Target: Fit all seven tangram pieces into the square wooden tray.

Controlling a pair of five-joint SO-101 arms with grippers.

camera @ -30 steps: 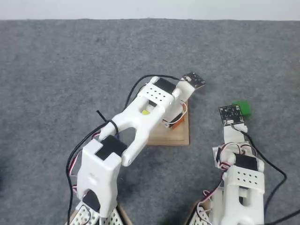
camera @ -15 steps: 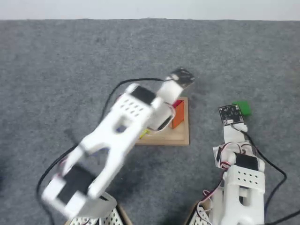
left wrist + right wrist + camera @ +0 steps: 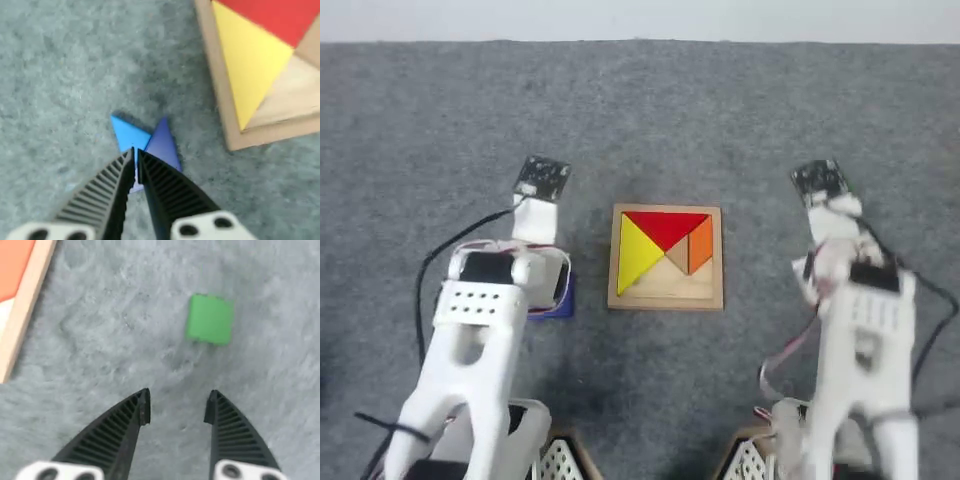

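The square wooden tray (image 3: 666,299) lies mid-table and holds a red triangle (image 3: 666,226), a yellow triangle (image 3: 636,253) and a small orange piece (image 3: 700,246); part of its floor is bare. My left gripper (image 3: 135,152) is shut, with its tips just over two touching blue pieces on the carpet, a light blue one (image 3: 127,134) and a darker one (image 3: 163,144). A blue piece (image 3: 554,306) peeks out under the left arm, left of the tray. My right gripper (image 3: 177,407) is open above bare carpet, a short way from a green square (image 3: 210,319).
Grey carpet covers the table all around. The tray's wooden edge (image 3: 24,320) lies off to one side of the right gripper. In the left wrist view the tray's corner (image 3: 227,135) is close to the blue pieces.
The left arm swung away from over the tray to the left, uncovering it, and now hangs over the blue pieces. The right arm stretched forward and now hides the green square from above.
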